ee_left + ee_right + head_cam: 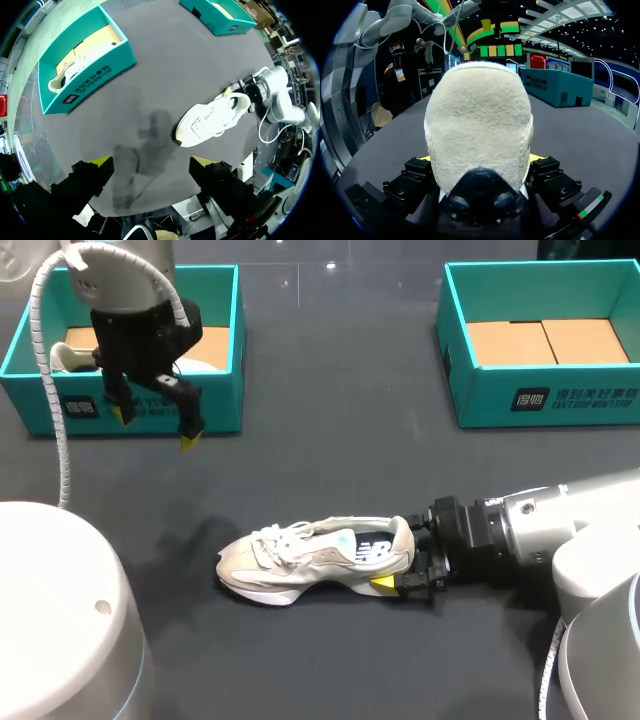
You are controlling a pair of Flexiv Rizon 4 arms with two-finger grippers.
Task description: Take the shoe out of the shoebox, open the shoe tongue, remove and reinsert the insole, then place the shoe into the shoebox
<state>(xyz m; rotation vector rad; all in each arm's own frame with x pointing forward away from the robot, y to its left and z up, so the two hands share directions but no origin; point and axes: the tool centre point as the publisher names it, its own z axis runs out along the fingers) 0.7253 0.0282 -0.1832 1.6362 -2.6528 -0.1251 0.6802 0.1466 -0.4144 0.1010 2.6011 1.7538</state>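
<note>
Heel first, the shoe (477, 125) fills my right wrist view, its pale back wedged between the fingers of my right gripper (479, 162); both yellow tips peek out at either side of the heel and press on it, so I read this as a pinch on the shoe. From the head view the shoe (310, 558) stands on its sole on the dark table (330, 390), outside both boxes; its long axis runs across the table, toe toward my left side, heel at my right arm, laces and tongue facing up. My left gripper (155, 428) hangs above the table just before the left shoebox (215, 390) (a second white shoe (62, 358) lies inside), fingers spread, holding nothing; the right shoebox (540, 400) stands well apart. From the left wrist, the shoe (210, 120) lies ahead of the spread fingers, off toward my right arm. My judgement: the tongue is the step in hand, and the free left arm must descend onto the laces while the right steadies the heel.
</note>
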